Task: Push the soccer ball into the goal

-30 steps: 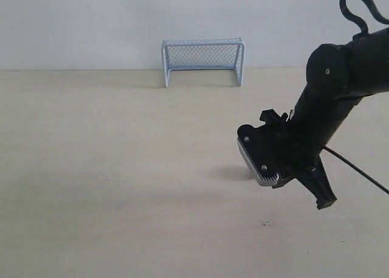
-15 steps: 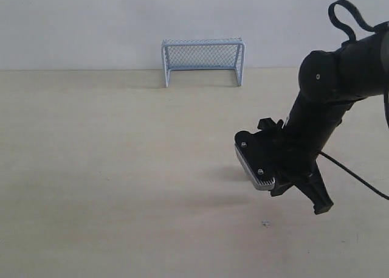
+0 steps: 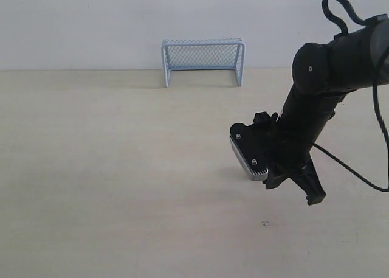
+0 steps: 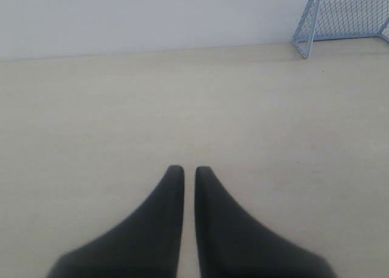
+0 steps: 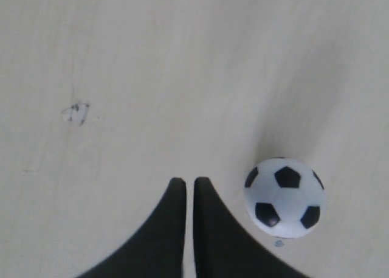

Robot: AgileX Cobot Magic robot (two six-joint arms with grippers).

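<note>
The soccer ball (image 5: 284, 196), white with black pentagons, lies on the pale table just beside my right gripper (image 5: 189, 182), apart from its fingers. That gripper is shut, with only a thin slit between its fingers and nothing in them. In the exterior view the right gripper (image 3: 313, 198) points down at the table and the arm hides the ball. The goal (image 3: 202, 60), pale blue with mesh netting, stands at the back wall, its mouth facing the table. My left gripper (image 4: 189, 170) is shut and empty over bare table, with the goal (image 4: 343, 13) far off to one side.
A white wall runs behind the goal. A small dark mark (image 3: 265, 223) sits on the tabletop near the right gripper, also showing in the right wrist view as a dark mark (image 5: 77, 112). A black cable (image 3: 352, 171) trails from the right arm.
The right arm has shifted a little to the left and away from the front edge in the exterior view, still pointing down. The goal has not moved.
</note>
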